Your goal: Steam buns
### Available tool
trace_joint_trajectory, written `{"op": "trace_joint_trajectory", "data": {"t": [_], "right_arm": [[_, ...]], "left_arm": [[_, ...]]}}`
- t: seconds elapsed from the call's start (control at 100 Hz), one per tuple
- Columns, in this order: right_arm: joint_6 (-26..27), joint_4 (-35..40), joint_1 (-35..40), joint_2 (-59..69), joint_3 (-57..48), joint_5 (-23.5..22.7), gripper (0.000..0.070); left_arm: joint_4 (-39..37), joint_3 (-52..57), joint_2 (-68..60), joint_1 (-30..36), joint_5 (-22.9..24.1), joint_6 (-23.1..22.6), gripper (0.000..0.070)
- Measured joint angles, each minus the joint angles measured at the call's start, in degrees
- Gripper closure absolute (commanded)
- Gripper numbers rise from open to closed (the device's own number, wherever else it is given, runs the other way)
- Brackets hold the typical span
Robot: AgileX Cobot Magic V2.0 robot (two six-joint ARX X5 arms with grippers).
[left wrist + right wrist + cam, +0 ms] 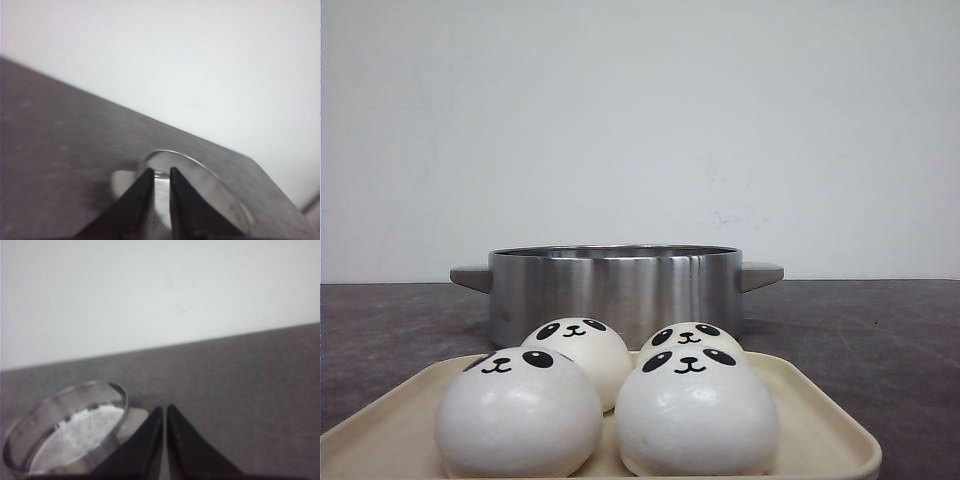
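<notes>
Four white panda-faced buns sit on a beige tray (pixel 825 425) at the front: front left (pixel 518 415), front right (pixel 697 418), back left (pixel 585 345), back right (pixel 692 337). A steel pot (pixel 615 285) with two grey handles stands just behind the tray. Neither gripper shows in the front view. In the left wrist view my left gripper (pixel 161 171) is shut and empty, held up well short of the pot (pixel 210 190). In the right wrist view my right gripper (pixel 165 407) is shut and empty, beside the pot (pixel 65 437). The buns are out of both wrist views.
The dark grey table (pixel 880 330) runs back to a plain white wall (pixel 640 120). The pot's handles stick out to the left (pixel 470 277) and right (pixel 760 274). The pot has no lid and looks empty inside in the right wrist view.
</notes>
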State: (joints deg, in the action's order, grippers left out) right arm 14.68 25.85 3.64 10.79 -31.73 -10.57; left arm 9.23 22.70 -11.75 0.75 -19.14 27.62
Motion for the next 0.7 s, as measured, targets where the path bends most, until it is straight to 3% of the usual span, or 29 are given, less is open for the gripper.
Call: {"op": "trace_joint_trajectory", "data": {"t": [0.13,0.19,0.23,0.31,0.34,0.37,0.58,0.7], "right_arm": [[-2.7,1.0,0.0,4.2,-7.6,0.0,0.0693],[-3.6,2.1,0.0,5.4,-10.8,-0.4,0.0674],[-4.2,3.2,0.0,6.2,-12.8,-1.4,0.0568],[-5.1,5.4,0.0,7.6,-16.2,-3.0,0.0237],[-5.3,6.1,0.0,8.1,-17.2,-3.1,0.0165],[-5.3,6.7,0.0,8.5,-18.1,-3.3,0.0140],[-3.8,7.4,0.0,11.3,-21.2,-7.8,0.0137],[-2.5,7.5,0.0,14.3,-21.8,-12.1,0.0137]], "left_arm": [[4.1,9.3,-8.1,0.0,-1.4,-4.7,0.0683],[5.9,13.1,-11.3,0.0,-1.5,-6.1,0.0620],[6.7,15.4,-13.1,0.0,-1.6,-6.7,0.0508],[6.9,19.1,-15.6,0.0,-1.7,-7.4,0.0198],[6.5,19.9,-16.2,0.0,-1.7,-7.5,0.0111],[6.1,20.4,-16.4,0.0,-1.7,-7.6,0.0069],[8.4,20.8,-16.4,1.1,-1.7,-8.7,0.0082],[11.2,20.8,-17.2,3.3,-1.7,-10.9,0.0150]]}}
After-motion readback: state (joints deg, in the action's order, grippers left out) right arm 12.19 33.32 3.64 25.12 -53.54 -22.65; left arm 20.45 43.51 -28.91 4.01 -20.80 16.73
